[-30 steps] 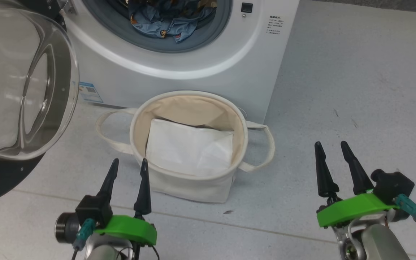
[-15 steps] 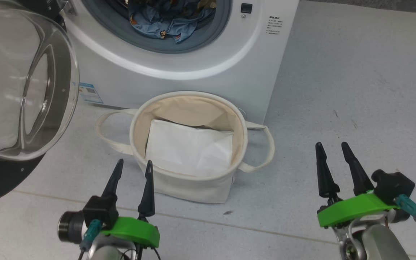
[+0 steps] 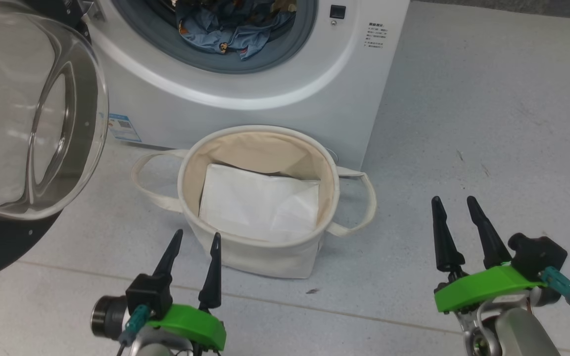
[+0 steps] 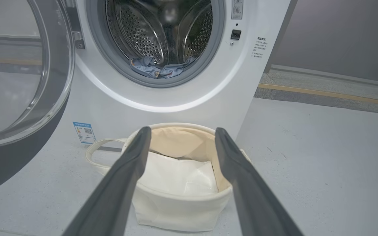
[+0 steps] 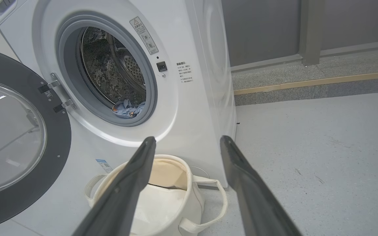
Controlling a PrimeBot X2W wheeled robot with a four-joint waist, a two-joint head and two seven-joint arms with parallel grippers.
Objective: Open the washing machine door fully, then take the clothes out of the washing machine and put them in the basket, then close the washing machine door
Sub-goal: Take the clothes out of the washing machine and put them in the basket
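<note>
Right under the machine's round opening sat the basket [image 3: 260, 259], pushed up against the front of the washing machine [image 3: 275, 111]. I judged it was parked there so anything pulled out would have only a short drop. A plain white sheet [image 3: 258, 205] lay flat in its bottom, and none of the printed garments were in it. The door [image 3: 32, 123] stood swung out to my left, glass bowl facing me and black rim clear of the opening, so that step looked finished to me. The clothes [image 3: 230, 29] were in the drum [image 4: 136, 29], a light-blue bundle slumped at the low front, one fold draped over the grey gasket [image 4: 156, 82].

I had the left gripper [image 3: 197, 234] low on the near side of the basket, seemingly just short of its wall. The right gripper [image 3: 452, 199] was well off to the right above bare floor [image 3: 488, 113]. Both had their fingers spread wide and held nothing, which suited a reach into the drum next.

Plenty was out of my sight. My head camera cut off the top of the opening and the door's left edge. How many garments made up the bundle I could not tell, nor could I pick out a cream piece. Whatever lay beneath the sheet was hidden, and the print on the machine's front was too small to read.
</note>
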